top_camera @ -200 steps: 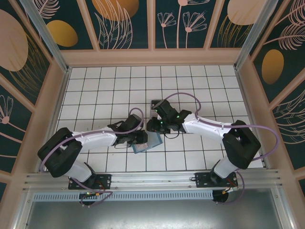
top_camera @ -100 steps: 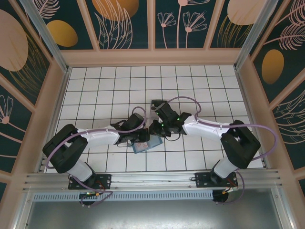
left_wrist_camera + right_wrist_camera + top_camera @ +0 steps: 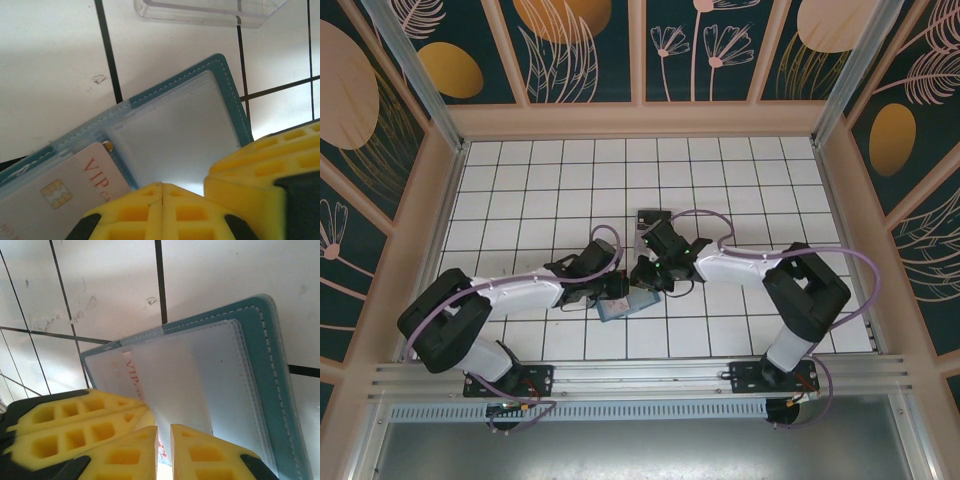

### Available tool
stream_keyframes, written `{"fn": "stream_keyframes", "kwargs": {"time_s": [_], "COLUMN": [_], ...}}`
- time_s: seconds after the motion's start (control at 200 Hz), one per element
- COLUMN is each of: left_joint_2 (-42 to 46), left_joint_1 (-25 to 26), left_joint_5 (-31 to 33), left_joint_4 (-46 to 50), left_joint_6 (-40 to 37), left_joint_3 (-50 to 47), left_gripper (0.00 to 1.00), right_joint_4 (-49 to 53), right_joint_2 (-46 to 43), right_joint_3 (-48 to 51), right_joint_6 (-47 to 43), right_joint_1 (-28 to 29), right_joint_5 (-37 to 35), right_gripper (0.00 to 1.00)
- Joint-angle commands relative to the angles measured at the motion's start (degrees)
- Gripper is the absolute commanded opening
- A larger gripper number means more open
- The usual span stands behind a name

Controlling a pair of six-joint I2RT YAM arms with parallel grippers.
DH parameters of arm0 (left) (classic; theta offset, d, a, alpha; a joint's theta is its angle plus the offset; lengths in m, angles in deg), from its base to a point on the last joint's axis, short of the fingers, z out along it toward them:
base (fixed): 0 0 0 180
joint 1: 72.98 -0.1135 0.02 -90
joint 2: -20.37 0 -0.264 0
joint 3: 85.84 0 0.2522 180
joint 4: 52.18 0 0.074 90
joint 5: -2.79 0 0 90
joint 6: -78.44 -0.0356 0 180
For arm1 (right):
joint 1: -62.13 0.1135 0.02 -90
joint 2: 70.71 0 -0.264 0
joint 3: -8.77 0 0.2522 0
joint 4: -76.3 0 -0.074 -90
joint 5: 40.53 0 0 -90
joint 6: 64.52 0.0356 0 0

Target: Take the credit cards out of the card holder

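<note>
The teal card holder (image 3: pixel 622 306) lies open on the tiles, its pale lining (image 3: pixel 175 130) facing up. A pinkish-white card marked "VIP" (image 3: pixel 67 192) sits in its pocket and shows through the lining (image 3: pixel 131 367). My left gripper (image 3: pixel 617 288) is shut, its yellow tips (image 3: pixel 162 187) pressing on the lining. My right gripper (image 3: pixel 645 280) stands beside it, fingers (image 3: pixel 163 440) closed to a thin slit in which the card's red-printed edge shows. The blackish card lies in view beyond the grippers.
A clear plastic tray (image 3: pixel 210 10) lies just beyond the holder. The right gripper's yellow finger (image 3: pixel 262 170) crowds the left wrist view, and the left gripper's fingers (image 3: pixel 75 425) crowd the right wrist view. White tiled floor (image 3: pixel 520 180) spreads all around inside the walls.
The right arm's elbow has swung left and its gripper has dropped closer onto the holder. The left gripper shifted slightly over it. The holder has stayed in place.
</note>
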State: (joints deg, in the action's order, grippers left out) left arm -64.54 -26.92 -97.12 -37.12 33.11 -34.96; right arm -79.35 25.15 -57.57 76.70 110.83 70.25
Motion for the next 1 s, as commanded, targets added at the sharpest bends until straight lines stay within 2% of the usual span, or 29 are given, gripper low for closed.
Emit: {"fn": "stream_keyframes", "kwargs": {"time_s": [0.0, 0.255, 0.771, 0.991], "left_joint_2": [3.11, 7.54, 14.43, 14.87], "left_joint_1": [-0.17, -0.51, -1.24, -1.25], "left_joint_5": [2.28, 4.95, 6.05, 5.06], "left_joint_4": [2.26, 6.10, 8.98, 8.15], "left_joint_6": [0.25, 0.50, 3.29, 4.51], "left_joint_3": [-0.28, -1.59, -7.00, -9.32], "left_gripper": [0.07, 0.07, 0.08, 0.10], "right_joint_4": [-1.30, -0.02, 4.55, 9.93], "right_joint_2": [2.16, 4.70, 10.83, 12.26], "right_joint_3": [-0.40, -2.92, -11.19, -13.04], "right_joint_6": [0.82, -0.48, -4.82, -9.06], "right_joint_1": [-0.26, -0.18, 1.89, 2.12], "right_joint_5": [1.70, 2.67, 4.40, 1.30], "right_gripper": [0.15, 0.15, 0.17, 0.17]}}
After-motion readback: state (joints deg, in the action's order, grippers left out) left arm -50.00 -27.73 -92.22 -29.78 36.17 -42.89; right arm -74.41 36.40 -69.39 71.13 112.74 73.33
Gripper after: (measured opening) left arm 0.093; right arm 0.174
